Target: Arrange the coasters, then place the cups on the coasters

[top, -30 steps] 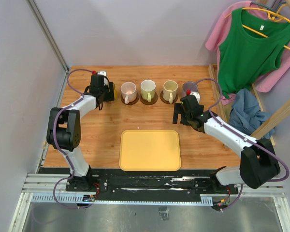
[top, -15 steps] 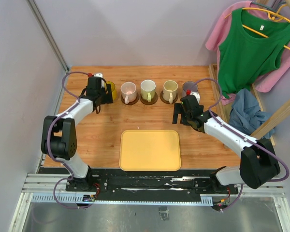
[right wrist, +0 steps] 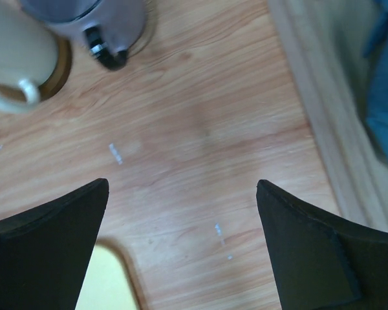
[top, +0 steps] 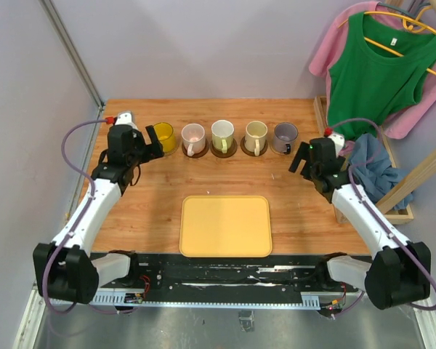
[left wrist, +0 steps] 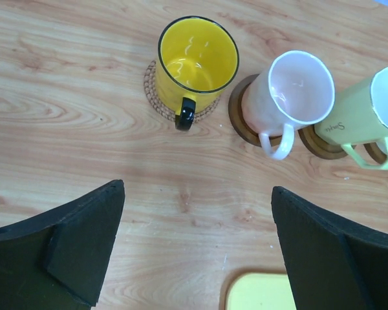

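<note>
Yellow translucent cup (left wrist: 197, 61) with a black rim and black handle stands upright on a woven tan coaster (left wrist: 154, 97) at the left end of a row along the far part of the wooden tabletop (top: 131, 211). Just to its right, a pale pink cup (left wrist: 291, 97) with a white handle sits on a dark brown coaster (left wrist: 239, 116). Next comes a pale green-white cup (left wrist: 368, 113), also on a brown coaster (left wrist: 320, 148). A short line of script runs along the green-white cup's side; it is too small to read. The cream cup (right wrist: 16, 51) rests on a dark brown coaster (right wrist: 59, 71), with the grey-purple cup (right wrist: 97, 16) and its dark handle just beside it. A pale tan coaster lies under that last cup. All visible handles point toward the arms.

Left end effector (left wrist: 197, 187) hovers near the yellow cup, fingers spread wide, gripping nothing. Right end effector (right wrist: 181, 184) is likewise spread and empty, near the grey-purple cup. A yellow rectangular tray (top: 226, 225) lies near the front edge.
</note>
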`<action>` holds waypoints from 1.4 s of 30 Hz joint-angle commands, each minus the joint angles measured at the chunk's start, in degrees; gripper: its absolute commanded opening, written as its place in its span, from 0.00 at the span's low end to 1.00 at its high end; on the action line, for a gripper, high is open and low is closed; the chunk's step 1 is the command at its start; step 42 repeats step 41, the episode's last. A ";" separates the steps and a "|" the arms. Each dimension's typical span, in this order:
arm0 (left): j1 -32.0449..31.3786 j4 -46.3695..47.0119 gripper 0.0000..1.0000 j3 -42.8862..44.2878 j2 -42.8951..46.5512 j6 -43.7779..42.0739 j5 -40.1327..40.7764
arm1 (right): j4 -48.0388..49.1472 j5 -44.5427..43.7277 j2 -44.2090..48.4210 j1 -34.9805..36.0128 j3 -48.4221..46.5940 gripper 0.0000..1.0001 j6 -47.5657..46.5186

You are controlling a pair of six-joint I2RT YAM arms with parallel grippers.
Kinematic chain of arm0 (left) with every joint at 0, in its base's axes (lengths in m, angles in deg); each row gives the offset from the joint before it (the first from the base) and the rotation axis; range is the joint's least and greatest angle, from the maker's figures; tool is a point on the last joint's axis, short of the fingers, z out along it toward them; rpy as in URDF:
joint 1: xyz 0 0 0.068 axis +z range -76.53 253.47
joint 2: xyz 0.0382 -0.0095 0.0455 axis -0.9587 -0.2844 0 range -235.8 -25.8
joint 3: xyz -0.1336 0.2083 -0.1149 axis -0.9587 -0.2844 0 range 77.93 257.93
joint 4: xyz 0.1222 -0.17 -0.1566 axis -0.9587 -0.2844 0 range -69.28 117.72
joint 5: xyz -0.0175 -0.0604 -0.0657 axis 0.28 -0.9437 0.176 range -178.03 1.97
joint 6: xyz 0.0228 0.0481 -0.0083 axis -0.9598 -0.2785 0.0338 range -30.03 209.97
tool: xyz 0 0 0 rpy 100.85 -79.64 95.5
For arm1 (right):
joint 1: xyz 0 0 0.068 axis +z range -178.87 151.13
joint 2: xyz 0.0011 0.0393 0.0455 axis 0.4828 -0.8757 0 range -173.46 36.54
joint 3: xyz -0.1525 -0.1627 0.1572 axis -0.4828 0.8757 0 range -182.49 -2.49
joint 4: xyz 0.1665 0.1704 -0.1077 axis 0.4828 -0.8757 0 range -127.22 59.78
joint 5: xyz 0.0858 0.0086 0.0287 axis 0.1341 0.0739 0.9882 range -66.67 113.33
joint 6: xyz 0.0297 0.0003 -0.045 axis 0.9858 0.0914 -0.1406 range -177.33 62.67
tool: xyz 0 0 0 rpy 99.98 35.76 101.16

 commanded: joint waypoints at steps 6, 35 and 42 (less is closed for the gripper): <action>0.43 -12.56 1.00 -2.35 12.29 -1.21 6.07 | -1.06 -5.97 13.46 -8.99 6.83 0.98 1.81; 0.43 -16.18 1.00 -7.16 26.88 3.32 9.87 | -9.87 -15.21 36.75 -8.96 10.34 0.99 -0.85; 0.43 -17.14 1.00 -6.87 27.18 4.47 11.67 | -9.90 -14.72 36.56 -8.97 10.48 0.98 -1.20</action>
